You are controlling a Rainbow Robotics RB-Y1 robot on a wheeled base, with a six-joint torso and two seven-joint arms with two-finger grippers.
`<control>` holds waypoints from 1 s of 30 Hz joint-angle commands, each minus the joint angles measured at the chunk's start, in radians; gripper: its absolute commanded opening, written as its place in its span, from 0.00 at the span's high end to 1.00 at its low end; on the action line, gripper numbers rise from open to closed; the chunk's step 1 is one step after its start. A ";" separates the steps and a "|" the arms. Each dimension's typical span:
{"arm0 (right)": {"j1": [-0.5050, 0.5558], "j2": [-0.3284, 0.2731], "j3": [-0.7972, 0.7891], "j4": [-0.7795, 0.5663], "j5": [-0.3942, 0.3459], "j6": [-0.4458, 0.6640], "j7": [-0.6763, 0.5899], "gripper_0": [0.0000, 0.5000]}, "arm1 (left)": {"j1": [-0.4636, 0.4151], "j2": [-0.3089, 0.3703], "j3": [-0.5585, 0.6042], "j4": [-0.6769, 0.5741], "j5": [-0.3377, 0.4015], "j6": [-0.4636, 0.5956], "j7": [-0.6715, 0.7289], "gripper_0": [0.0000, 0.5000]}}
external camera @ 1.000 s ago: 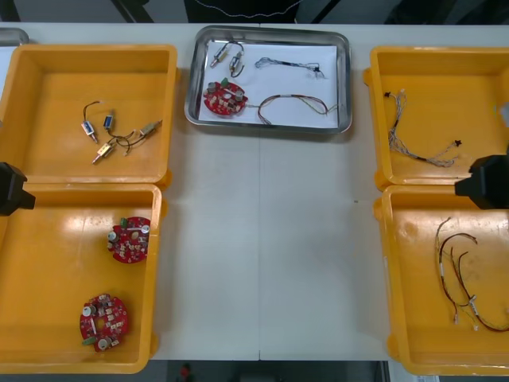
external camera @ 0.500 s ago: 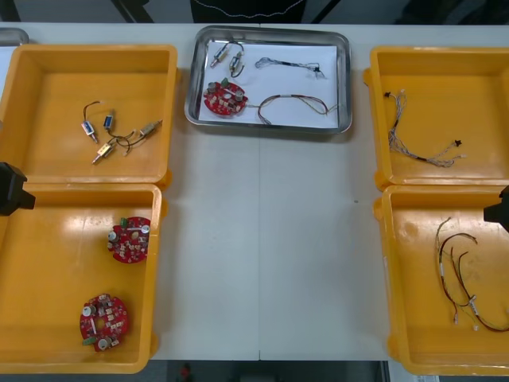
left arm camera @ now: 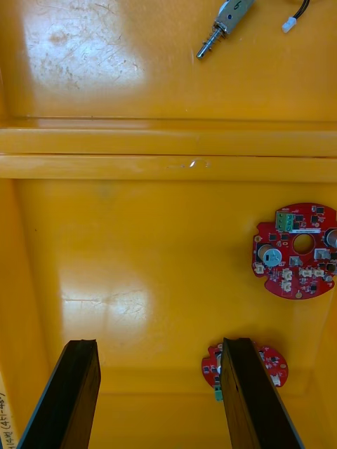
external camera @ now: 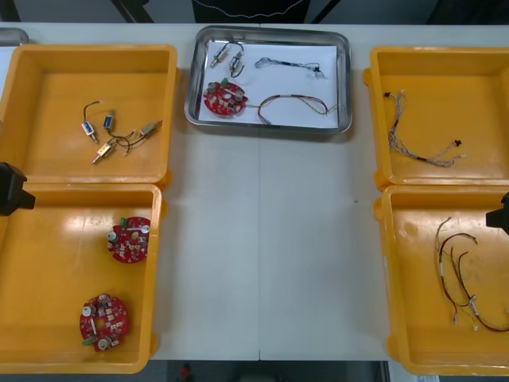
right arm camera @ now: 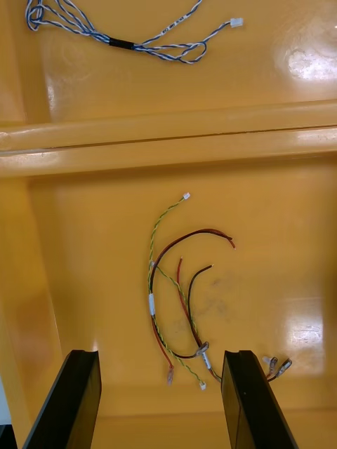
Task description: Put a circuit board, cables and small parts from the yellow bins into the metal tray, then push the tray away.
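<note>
The metal tray (external camera: 347,79) stands at the far middle of the table, white inside. In it lie a red circuit board (external camera: 225,98), small metal parts (external camera: 225,56), a blue and white cable (external camera: 290,65) and a red and yellow cable (external camera: 294,107). My right gripper (right arm camera: 161,358) is open above the near right bin (right arm camera: 281,210), over loose red, black and yellow cables (right arm camera: 179,302). My left gripper (left arm camera: 160,347) is open above the near left bin (left arm camera: 105,245), with two circuit boards (left arm camera: 298,249) beside it. Both arms sit at the table's sides, the left arm (external camera: 9,189) and the right arm (external camera: 501,213).
The far left bin (external camera: 48,87) holds several small metal parts (external camera: 111,131). Two red boards (external camera: 129,239) lie in the near left bin (external camera: 48,286). A twisted cable (external camera: 413,139) lies in the far right bin (external camera: 429,72), and dark cables (external camera: 461,278) in the near right bin (external camera: 413,318).
My right arm has drawn back to the right, almost out of the front view. The left arm and the tray's contents have not moved.
</note>
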 commanded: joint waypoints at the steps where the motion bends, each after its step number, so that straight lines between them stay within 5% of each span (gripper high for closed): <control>1: 0.018 -0.039 -0.016 -0.032 -0.007 0.001 -0.007 0.00 | 0.014 0.045 0.030 -0.025 0.002 0.006 -0.071 0.00; 30: 0.018 -0.039 -0.016 -0.032 -0.007 0.001 -0.007 0.00 | 0.014 0.045 0.030 -0.025 0.002 0.006 -0.071 0.00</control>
